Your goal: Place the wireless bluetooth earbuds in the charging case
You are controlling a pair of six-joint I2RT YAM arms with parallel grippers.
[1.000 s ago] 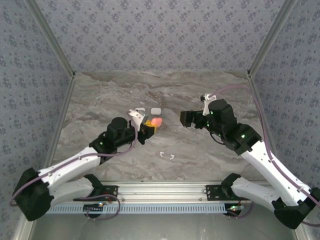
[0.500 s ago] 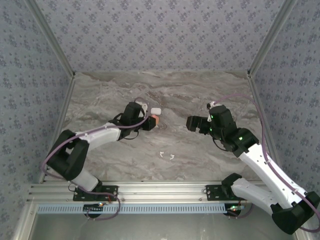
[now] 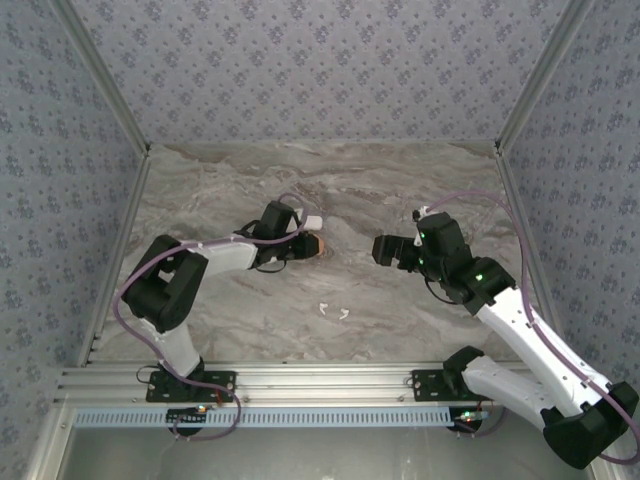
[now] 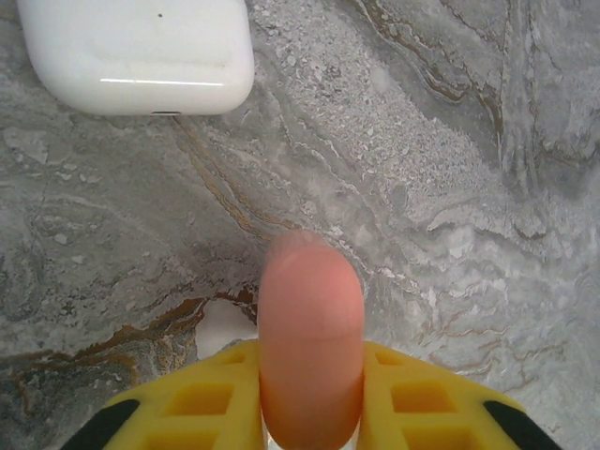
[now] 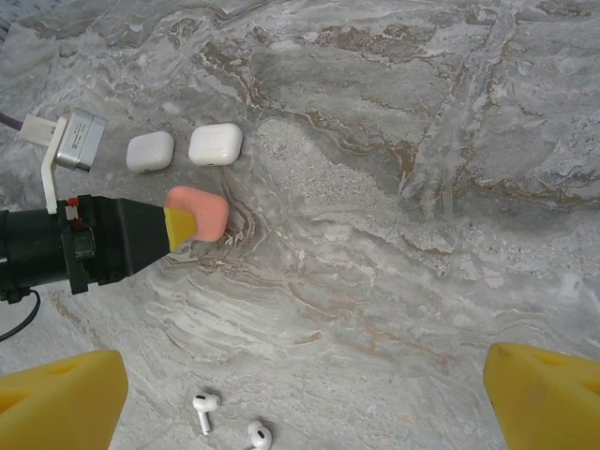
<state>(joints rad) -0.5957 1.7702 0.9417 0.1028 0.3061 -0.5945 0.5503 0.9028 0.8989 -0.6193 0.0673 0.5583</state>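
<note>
Left gripper point(image 3: 306, 245) clamped on the pink case point(image 3: 317, 243); right gripper point(image 3: 382, 249) spread wide, holding nothing.
Top view: your white earbuds point(image 3: 323, 308) lie loose on the marble table point(image 3: 250, 180) at 5 o'clock from the pink case, well apart from both grippers with bare room all round; they are too small to read their stems. A white case point(image 3: 312, 221) sits at 12 o'clock, just beside the pink one. Left wrist: the pink case runs 6 to 12, rounded end at 12, yellow fingers point(image 4: 187, 408) against both flanks; the white case at 11 is cut by the top edge. Right wrist: your fingertips sit in the bottom corners; the white earbuds point(image 5: 203, 408) are at 6, one stem pointing to 6, the other clipped by the edge; two white cases point(image 5: 216, 143) lie side by side at 11.
</note>
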